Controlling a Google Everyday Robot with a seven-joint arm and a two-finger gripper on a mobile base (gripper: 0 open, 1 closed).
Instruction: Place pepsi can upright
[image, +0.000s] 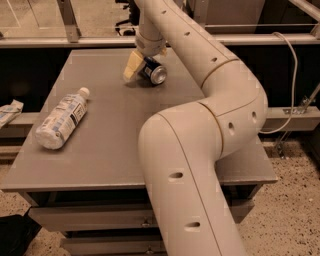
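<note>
The pepsi can (154, 73) is a short dark-blue can lying on its side at the back of the grey table (115, 135), its silver end facing front right. My gripper (142, 69) reaches down from above onto the can at its left rear end, low on the table top. Its cream-coloured part stands just off the can's left side. The far side of the can is hidden by the gripper and wrist.
A clear plastic water bottle (62, 118) with a white cap lies on its side at the table's left. My own arm (200, 150) fills the right foreground. A metal rail (70, 42) runs behind the table, and a cable (292, 75) hangs at the right.
</note>
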